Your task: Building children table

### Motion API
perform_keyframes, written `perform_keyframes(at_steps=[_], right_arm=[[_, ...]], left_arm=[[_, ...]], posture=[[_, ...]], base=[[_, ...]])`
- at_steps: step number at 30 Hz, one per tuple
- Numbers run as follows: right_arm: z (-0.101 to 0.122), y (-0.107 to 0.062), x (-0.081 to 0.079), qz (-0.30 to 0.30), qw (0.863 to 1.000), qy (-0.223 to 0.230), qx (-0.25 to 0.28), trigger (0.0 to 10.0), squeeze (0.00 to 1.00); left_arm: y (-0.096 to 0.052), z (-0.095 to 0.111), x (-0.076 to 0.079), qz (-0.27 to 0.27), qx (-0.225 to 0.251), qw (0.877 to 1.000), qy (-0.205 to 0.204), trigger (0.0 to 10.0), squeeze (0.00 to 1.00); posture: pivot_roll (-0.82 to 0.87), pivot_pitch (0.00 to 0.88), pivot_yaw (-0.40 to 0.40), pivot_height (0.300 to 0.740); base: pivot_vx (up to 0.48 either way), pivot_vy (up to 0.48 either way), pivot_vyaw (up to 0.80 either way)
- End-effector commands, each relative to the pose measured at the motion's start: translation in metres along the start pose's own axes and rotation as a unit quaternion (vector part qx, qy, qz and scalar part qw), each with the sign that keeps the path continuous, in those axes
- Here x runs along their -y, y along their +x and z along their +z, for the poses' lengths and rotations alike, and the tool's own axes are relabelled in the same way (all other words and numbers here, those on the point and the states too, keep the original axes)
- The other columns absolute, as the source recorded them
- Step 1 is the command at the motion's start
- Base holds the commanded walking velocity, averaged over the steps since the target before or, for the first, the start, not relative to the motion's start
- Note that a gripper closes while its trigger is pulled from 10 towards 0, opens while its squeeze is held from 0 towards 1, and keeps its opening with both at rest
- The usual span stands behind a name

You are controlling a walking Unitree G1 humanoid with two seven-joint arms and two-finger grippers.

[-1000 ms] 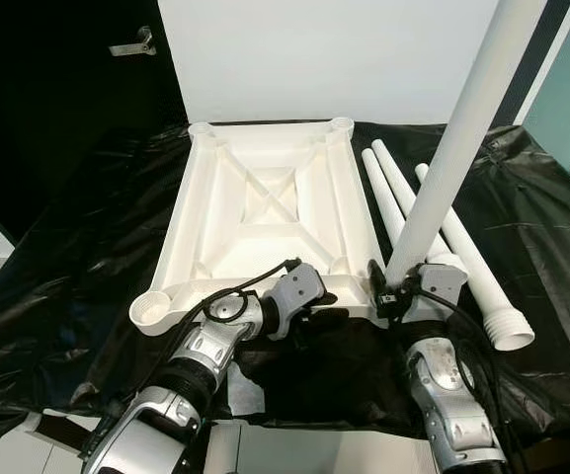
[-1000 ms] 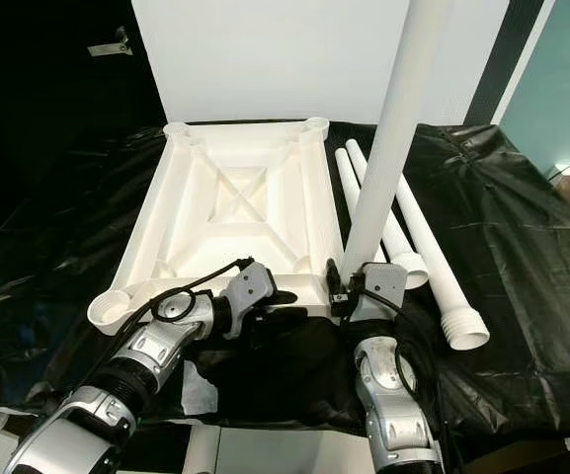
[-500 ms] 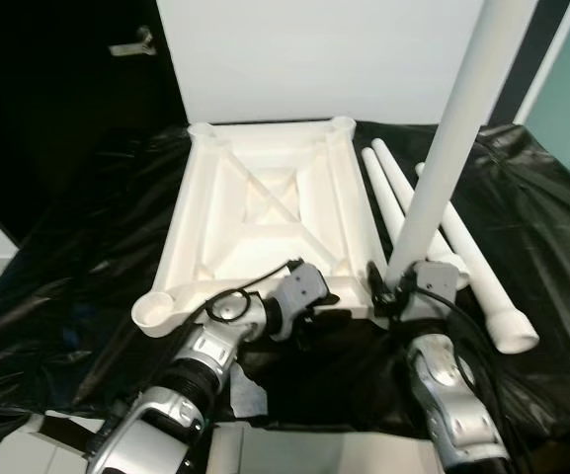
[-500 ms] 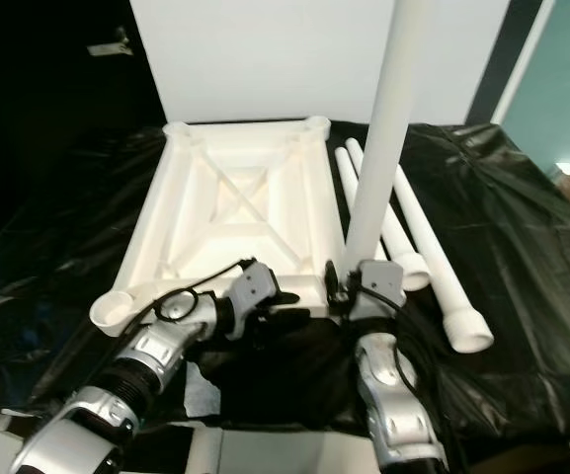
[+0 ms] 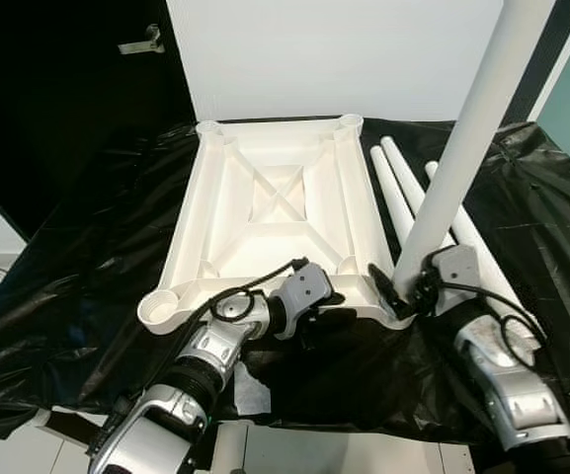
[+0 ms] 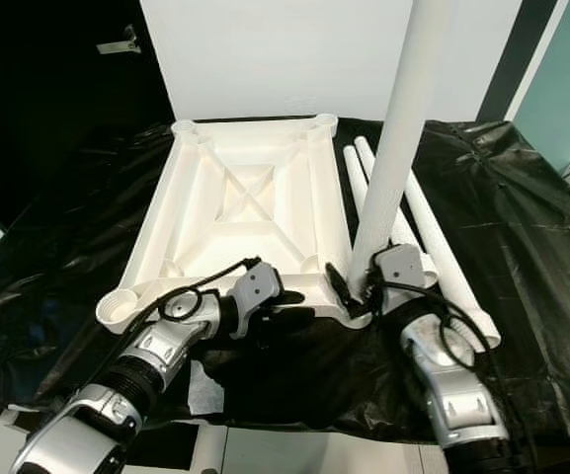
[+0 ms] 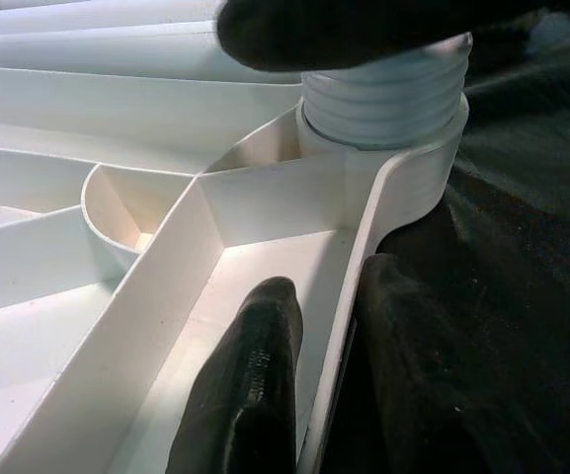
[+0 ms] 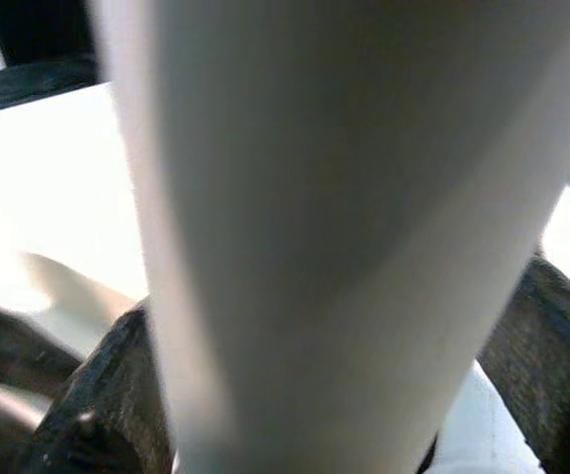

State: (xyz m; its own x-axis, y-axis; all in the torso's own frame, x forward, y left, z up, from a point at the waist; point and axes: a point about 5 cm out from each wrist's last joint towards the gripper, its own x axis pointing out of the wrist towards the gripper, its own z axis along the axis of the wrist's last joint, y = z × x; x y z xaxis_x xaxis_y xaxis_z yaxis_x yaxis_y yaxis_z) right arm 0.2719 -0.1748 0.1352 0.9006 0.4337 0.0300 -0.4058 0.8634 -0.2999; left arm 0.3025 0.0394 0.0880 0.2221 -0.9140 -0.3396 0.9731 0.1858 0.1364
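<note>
A white plastic tabletop (image 5: pixel 275 212) lies upside down on black sheeting, ribs facing up. My left gripper (image 7: pixel 319 365) is shut on the tabletop's near rim (image 7: pixel 349 296), one finger inside and one outside, close to the near right corner socket. A long white table leg (image 5: pixel 467 138) stands nearly upright with its threaded end (image 7: pixel 383 94) in that socket. My right gripper (image 5: pixel 395 288) is open around the leg just above the socket, and the leg (image 8: pixel 334 227) crosses the right wrist view close up.
Three more white legs (image 5: pixel 403 193) lie side by side on the sheeting right of the tabletop. Black plastic (image 5: pixel 77 267) covers the whole work surface. A white wall panel (image 5: pixel 344 54) stands behind. The near left corner socket (image 5: pixel 156 308) is open.
My right arm has swung outward to the right while the leg stays in the corner socket, tilting slightly more to the right. The left gripper has held its place on the rim.
</note>
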Motion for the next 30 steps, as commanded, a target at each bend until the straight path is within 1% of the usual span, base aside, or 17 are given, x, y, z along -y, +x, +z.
perform_keyframes(at_steps=[1, 2, 5, 6, 8, 11, 17, 19, 20, 21, 22, 23, 24, 25, 26, 28, 30], right_arm=[[0.001, 0.002, -0.002, 0.019, 1.000, 0.007, 0.000, 9.8, 0.00], [0.002, 0.001, -0.004, 0.034, 0.999, 0.007, -0.001, 0.0, 0.00], [0.002, 0.001, -0.004, 0.045, 0.999, 0.007, -0.002, 0.0, 0.00], [-0.002, -0.001, -0.006, 0.077, 0.997, 0.013, -0.016, 0.0, 0.00], [-0.005, -0.003, -0.006, 0.092, 0.995, 0.019, -0.027, 0.0, 0.00], [-0.005, -0.003, -0.005, 0.094, 0.995, 0.020, -0.029, 0.0, 0.00], [-0.009, -0.003, -0.005, 0.081, 0.995, 0.052, -0.039, 0.0, 0.00], [-0.013, -0.004, -0.014, 0.046, 0.995, 0.077, -0.040, 0.0, 0.00], [-0.013, -0.004, -0.014, 0.046, 0.995, 0.077, -0.040, 0.0, 0.00], [-0.014, -0.005, -0.018, 0.002, 0.996, 0.083, -0.025, 0.0, 0.00], [-0.010, -0.008, -0.014, -0.083, 0.992, 0.093, 0.003, 0.0, 0.00], [-0.010, -0.008, -0.014, -0.083, 0.992, 0.093, 0.003, 0.0, 0.00], [-0.009, -0.013, -0.011, -0.162, 0.980, 0.112, 0.012, 0.0, 0.00], [-0.011, -0.016, -0.010, -0.223, 0.966, 0.133, 0.010, 0.0, 0.00], [-0.011, -0.016, -0.010, -0.223, 0.966, 0.133, 0.010, 0.0, 0.00], [-0.013, -0.015, -0.012, -0.269, 0.950, 0.159, 0.000, 0.0, 0.00], [-0.011, -0.013, -0.014, -0.274, 0.947, 0.164, 0.001, 0.0, 0.00]], left_arm=[[0.002, -0.036, 0.023, -0.060, -0.074, 0.995, -0.042, 10.0, 0.00], [0.002, -0.036, 0.023, -0.059, -0.074, 0.995, -0.042, 10.0, 0.00], [0.002, -0.036, 0.023, -0.058, -0.074, 0.995, -0.042, 10.0, 0.00], [0.002, -0.037, 0.024, -0.057, -0.073, 0.995, -0.043, 10.0, 0.00], [0.002, -0.038, 0.025, -0.057, -0.073, 0.995, -0.045, 10.0, 0.00], [0.002, -0.038, 0.025, -0.056, -0.073, 0.995, -0.045, 10.0, 0.00], [0.001, -0.039, 0.026, -0.057, -0.072, 0.995, -0.047, 10.0, 0.00], [0.001, -0.039, 0.026, -0.058, -0.071, 0.995, -0.047, 10.0, 0.00], [0.001, -0.039, 0.026, -0.058, -0.071, 0.995, -0.047, 10.0, 0.00], [0.001, -0.039, 0.026, -0.058, -0.071, 0.995, -0.047, 10.0, 0.00], [0.001, -0.039, 0.026, -0.057, -0.071, 0.995, -0.047, 10.0, 0.00], [0.001, -0.039, 0.026, -0.057, -0.071, 0.995, -0.047, 10.0, 0.00], [0.001, -0.039, 0.026, -0.056, -0.071, 0.995, -0.047, 10.0, 0.00], [0.000, -0.038, 0.025, -0.055, -0.071, 0.995, -0.047, 10.0, 0.00], [0.000, -0.038, 0.025, -0.055, -0.071, 0.995, -0.047, 10.0, 0.00], [-0.001, -0.039, 0.025, -0.056, -0.072, 0.995, -0.047, 10.0, 0.00], [-0.001, -0.040, 0.025, -0.056, -0.073, 0.995, -0.047, 10.0, 0.00]], posture=[[-0.09, 0.000, 0.028, 0.740], [-0.09, 0.000, 0.022, 0.740], [-0.09, 0.000, 0.022, 0.740], [-0.08, 0.000, 0.017, 0.740], [-0.08, 0.000, 0.017, 0.740], [-0.08, 0.000, 0.017, 0.740], [-0.08, 0.000, 0.018, 0.740], [-0.08, 0.000, 0.017, 0.740], [-0.08, 0.000, 0.017, 0.740], [-0.08, 0.000, 0.016, 0.740], [-0.06, 0.002, 0.015, 0.740], [-0.06, 0.002, 0.015, 0.740], [-0.06, 0.001, 0.016, 0.740], [-0.06, 0.001, 0.020, 0.740], [-0.06, 0.001, 0.020, 0.740], [-0.06, 0.002, 0.024, 0.740], [-0.06, 0.001, 0.027, 0.740]], base=[[0.000, 0.000, 0.00], [0.000, 0.000, 0.00], [0.000, 0.000, 0.00], [0.000, 0.000, 0.00], [0.000, 0.000, 0.00], [0.000, 0.000, 0.00], [0.000, 0.000, 0.00], [0.000, 0.000, 0.00], [0.000, 0.000, 0.00], [0.000, 0.000, 0.00], [0.000, 0.000, 0.00], [0.000, 0.000, 0.00], [0.000, 0.000, 0.00], [0.000, 0.000, 0.00], [0.000, 0.000, 0.00], [0.000, 0.000, 0.00], [0.000, 0.000, 0.00]])
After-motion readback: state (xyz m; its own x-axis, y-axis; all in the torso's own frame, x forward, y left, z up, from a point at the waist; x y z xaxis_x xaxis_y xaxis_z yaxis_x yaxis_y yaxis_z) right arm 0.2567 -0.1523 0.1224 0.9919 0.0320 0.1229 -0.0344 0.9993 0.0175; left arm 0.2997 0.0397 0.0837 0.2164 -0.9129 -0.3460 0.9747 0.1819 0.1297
